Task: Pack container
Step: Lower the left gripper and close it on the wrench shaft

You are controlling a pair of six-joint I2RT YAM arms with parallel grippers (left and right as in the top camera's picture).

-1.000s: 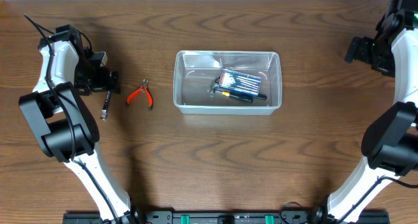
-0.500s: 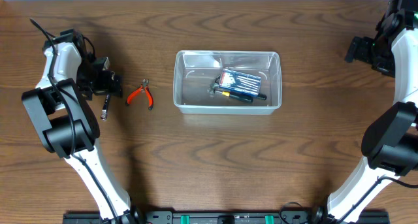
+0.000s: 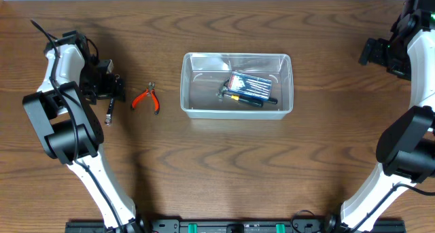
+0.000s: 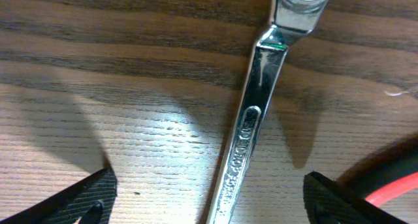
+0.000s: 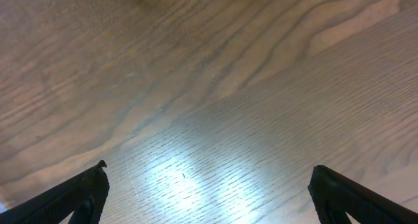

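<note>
**Left arm parked over the wrench, grab looks imminent**

The container (image 3: 204, 90) sits mid-desk, with a case (image 3: 250, 85) and a couple of small tools already inside. Left of it on the desk (image 3: 217, 165) lie the pliers (image 3: 146, 99), and further left the wrench (image 3: 109, 113), both yet to be packed.

The left tool (image 4: 210, 201) hangs right over the wrench, fingers spread wide on either side of the shank and gripping nothing. The step looks like picking the wrench up.

To do it well, the arm should probably:
- drop straight down until the tips nearly touch the desk, since the wrench is flat and thin
- square up first, because the shank runs a bit diagonal between the fingers
- close across the narrow shank, not the ring end
- keep the right-hand finger clear of the pliers' red handle, which sits close by

The right tool (image 5: 209, 191) is wide open too, over bare wood far off to the right, holding nothing.

On views: overhead gives the whole layout and the route to the container, but the arm hides part of the wrench. The left wrist camera shows the stamped shank, its angle and the pliers' handle, but no container at all.
</note>
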